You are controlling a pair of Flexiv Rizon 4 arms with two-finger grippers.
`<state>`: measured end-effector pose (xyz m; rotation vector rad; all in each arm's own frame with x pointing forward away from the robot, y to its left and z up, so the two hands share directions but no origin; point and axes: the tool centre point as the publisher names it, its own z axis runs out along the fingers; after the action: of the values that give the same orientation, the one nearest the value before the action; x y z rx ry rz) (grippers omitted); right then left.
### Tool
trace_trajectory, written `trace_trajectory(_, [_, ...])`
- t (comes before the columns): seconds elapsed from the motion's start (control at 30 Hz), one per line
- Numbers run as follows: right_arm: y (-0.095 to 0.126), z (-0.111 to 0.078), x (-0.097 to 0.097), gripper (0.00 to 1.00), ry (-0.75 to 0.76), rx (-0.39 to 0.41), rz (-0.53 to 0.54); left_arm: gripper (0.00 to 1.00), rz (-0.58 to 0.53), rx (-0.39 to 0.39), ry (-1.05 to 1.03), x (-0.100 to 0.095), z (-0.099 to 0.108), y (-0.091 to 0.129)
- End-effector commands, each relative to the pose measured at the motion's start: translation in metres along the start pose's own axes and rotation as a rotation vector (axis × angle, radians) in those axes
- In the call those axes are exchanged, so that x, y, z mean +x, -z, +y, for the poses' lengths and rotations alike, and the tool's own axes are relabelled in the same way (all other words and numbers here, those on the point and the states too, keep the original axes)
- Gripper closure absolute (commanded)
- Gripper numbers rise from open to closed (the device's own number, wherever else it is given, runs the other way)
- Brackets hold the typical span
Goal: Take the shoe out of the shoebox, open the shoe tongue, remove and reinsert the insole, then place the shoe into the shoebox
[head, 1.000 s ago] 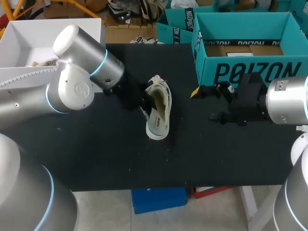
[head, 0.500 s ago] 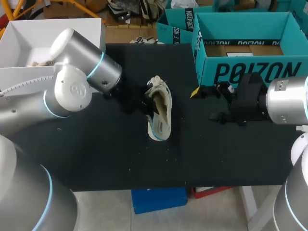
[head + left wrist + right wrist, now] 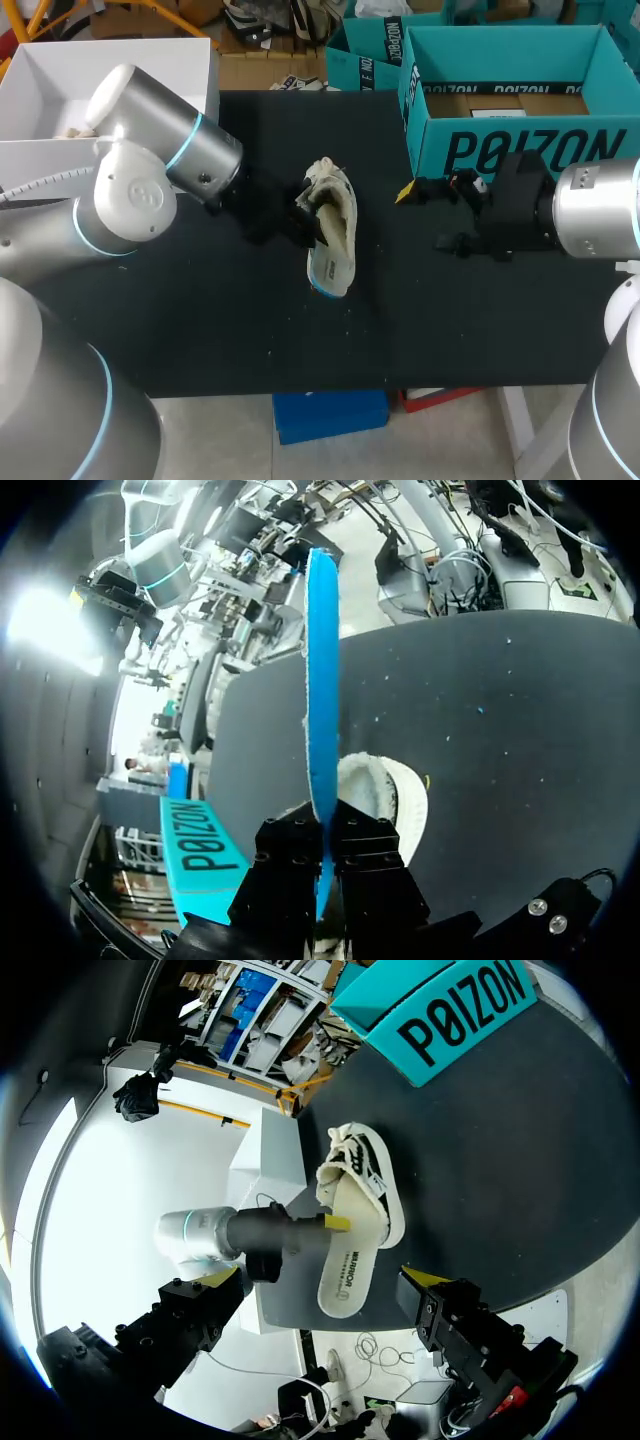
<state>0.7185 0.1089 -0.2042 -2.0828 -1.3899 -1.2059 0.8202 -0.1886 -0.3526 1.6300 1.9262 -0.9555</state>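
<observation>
Shoe [image 3: 322, 182] on the black table [image 3: 200, 320], beside the teal shoebox [image 3: 520, 150] | left gripper [image 3: 325, 852] pinching the insole [image 3: 320, 680] by its side edge | right gripper [image 3: 425, 215] spread, holding nothing | insole looks thin, light and bendy; hold it firmly near the edge, or it may flop.

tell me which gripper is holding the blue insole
The left gripper: it pinches the blue insole edge-on at the shoe. The right gripper hangs open and empty by the teal shoebox.
</observation>
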Motion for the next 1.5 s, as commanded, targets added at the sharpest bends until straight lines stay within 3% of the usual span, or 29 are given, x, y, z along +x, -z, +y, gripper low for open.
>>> trace_trajectory(0.03, [-0.001,0.0,0.0,0.0,0.0,0.0,0.0,1.0,-0.014,-0.01,-0.002,0.003,-0.009,0.006])
trace_trajectory(0.33, [-0.001,0.0,0.0,0.0,0.0,0.0,0.0,1.0,-0.064,-0.031,-0.001,-0.002,-0.014,0.015])
trace_trajectory(0.53, [-0.001,0.0,0.0,0.0,0.0,0.0,0.0,1.0,-0.126,0.028,0.091,0.004,-0.017,0.011])
trace_trajectory(0.87, [-0.001,0.0,0.0,0.0,0.0,0.0,0.0,1.0,-0.154,0.036,0.131,0.008,-0.02,0.008])
trace_trajectory(1.5, [-0.001,0.0,0.0,0.0,0.0,0.0,0.0,1.0,-0.051,0.026,0.084,0.011,-0.02,0.022])
